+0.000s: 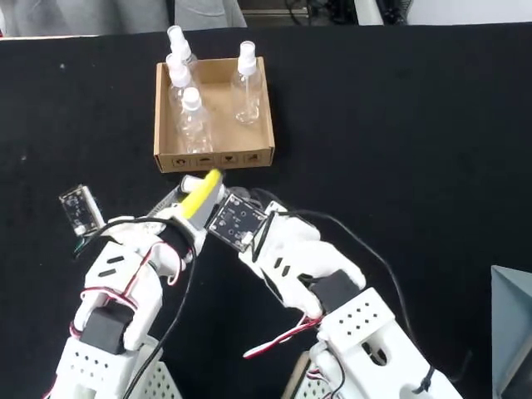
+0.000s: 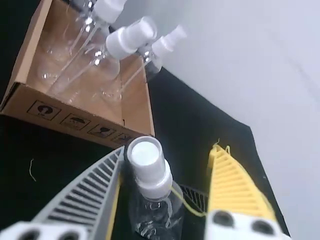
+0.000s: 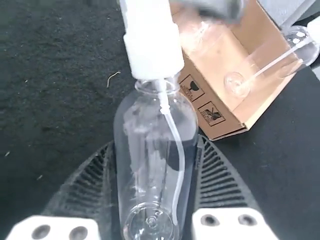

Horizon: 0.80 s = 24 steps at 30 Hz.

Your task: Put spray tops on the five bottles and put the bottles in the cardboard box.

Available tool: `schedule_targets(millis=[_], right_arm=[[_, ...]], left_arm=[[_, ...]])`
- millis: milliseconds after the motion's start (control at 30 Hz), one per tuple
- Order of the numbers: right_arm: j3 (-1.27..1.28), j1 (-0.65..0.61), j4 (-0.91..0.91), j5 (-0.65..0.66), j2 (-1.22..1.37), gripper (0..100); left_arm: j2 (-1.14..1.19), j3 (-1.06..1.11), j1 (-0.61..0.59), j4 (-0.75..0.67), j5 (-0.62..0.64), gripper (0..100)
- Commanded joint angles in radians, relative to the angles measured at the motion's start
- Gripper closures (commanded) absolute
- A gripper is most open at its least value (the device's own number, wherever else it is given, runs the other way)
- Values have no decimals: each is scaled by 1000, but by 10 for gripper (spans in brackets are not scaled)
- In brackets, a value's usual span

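A clear bottle [image 3: 150, 165] lies between the black fingers of my right gripper [image 3: 155, 147], which is shut on its body. A white spray top [image 3: 150, 45] sits on its neck, and its thin tube runs down inside. My left gripper [image 2: 169, 150] is open around that spray top [image 2: 147, 165]; the grey finger [image 2: 95, 190] touches it and the yellow finger [image 2: 232, 185] stands apart. Both grippers meet just in front of the cardboard box [image 1: 214, 158], with the yellow finger [image 1: 204, 195] pointing at it. Several bottles with spray tops [image 1: 247, 71] are in the box.
The black cloth table [image 1: 416, 150] has free room to the right of the box and to its left. A grey object [image 1: 511, 316] stands at the right edge. A small camera board [image 1: 81, 209] sticks out beside the left arm.
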Motion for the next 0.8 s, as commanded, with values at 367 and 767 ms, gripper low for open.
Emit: schedule_targets(millis=[367, 767], right_arm=[[-16, -14, -34, -12, -41, 900], [-16, -12, -34, -12, -41, 900]], left_arm=[[-12, -79, 7, 2, -25, 787], [-14, -122, -81, -2, -18, 784]])
